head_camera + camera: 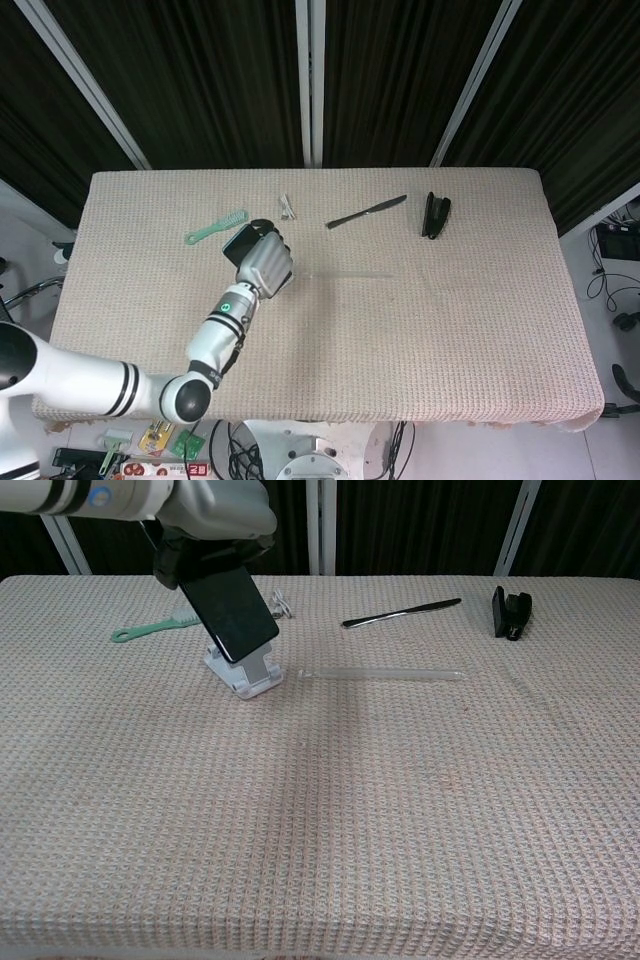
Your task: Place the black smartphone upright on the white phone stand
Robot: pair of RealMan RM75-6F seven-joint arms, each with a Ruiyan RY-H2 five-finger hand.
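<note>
Placing step rn: left hand (212,515) grips the black smartphone (232,615) tilted right over the white phone stand (246,674), left of desk's centre. Next imo: lower onto lip, let go.

Black smartphone (233,613) tilted, in front of white phone stand (245,675).

A green comb (215,228) (155,628) lies flat on the beige woven tabletop (430,340) (400,810), to the hand's left. Just beyond the hand sits a small white cable (288,207) (280,606). Farther to its right, near the far edge, a black knife (366,212) (402,612) lies at a slant, and past that a black stapler (436,214) (510,612). A clear thin rod (350,274) (382,673) lies lengthwise immediately right of the hand.
</note>
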